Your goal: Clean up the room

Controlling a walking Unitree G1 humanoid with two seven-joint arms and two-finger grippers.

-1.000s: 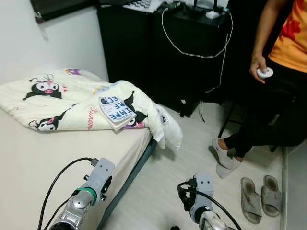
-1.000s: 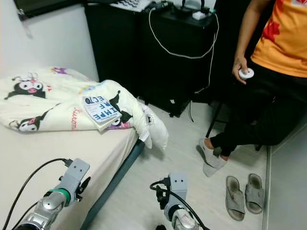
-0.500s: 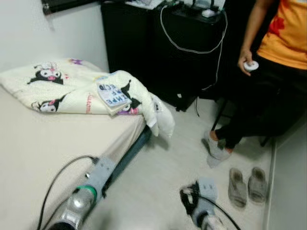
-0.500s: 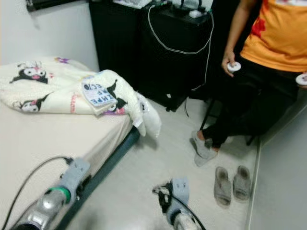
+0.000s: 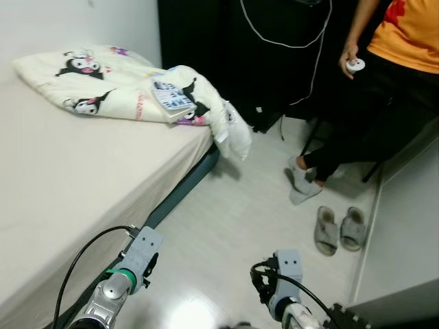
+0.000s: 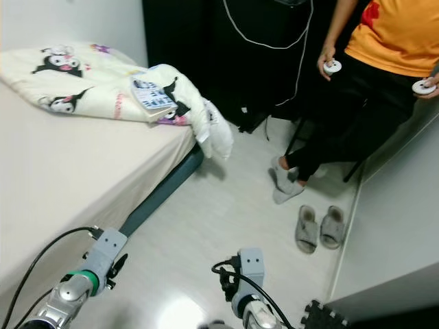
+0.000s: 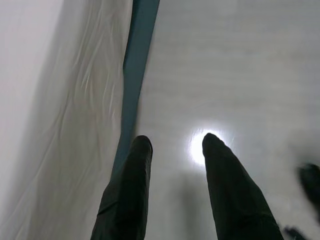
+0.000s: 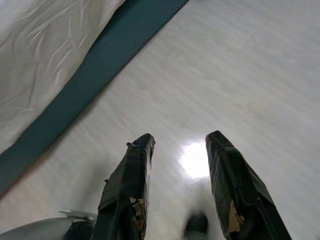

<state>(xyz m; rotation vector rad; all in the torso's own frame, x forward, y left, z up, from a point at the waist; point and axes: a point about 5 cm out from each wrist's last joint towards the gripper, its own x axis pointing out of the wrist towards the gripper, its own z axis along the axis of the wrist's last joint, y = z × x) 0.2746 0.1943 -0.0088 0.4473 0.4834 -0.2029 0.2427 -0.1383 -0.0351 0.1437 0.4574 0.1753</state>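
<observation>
**Bedroom tidy-up: items and handling notes**

Item 1: crumpled cream quilt printed with black cartoon figures (image 5: 103,92), upper left of the frame, heaped at the far end of the cream-sheeted bed (image 5: 62,178), one corner drooping over the edge toward the floor. Judged soft, bulky and light; it should bunch when pinched, so a hold on the hanging corner or a thick fold looks best.

Item 2: white paperback book with dark lettering (image 5: 171,97), lying on top of the quilt. Judged light, fairly stiff; best taken by a long edge.

Item 3: pair of grey slippers (image 5: 339,229), right of centre on the floor. Judged light and flexible; grip at the strap.

Left claw (image 7: 172,150): fingers apart, empty, low beside the teal bed frame (image 7: 137,65).
Right claw (image 8: 177,155): fingers apart, empty, above the floor.

Surface and room: pale, glossy floor (image 5: 233,233), likely slippery. Black cabinet (image 5: 226,55) with a white cable (image 5: 305,44) at top centre. Seated person in an orange shirt (image 5: 411,34), upper right, holding white round controllers (image 5: 354,66).
</observation>
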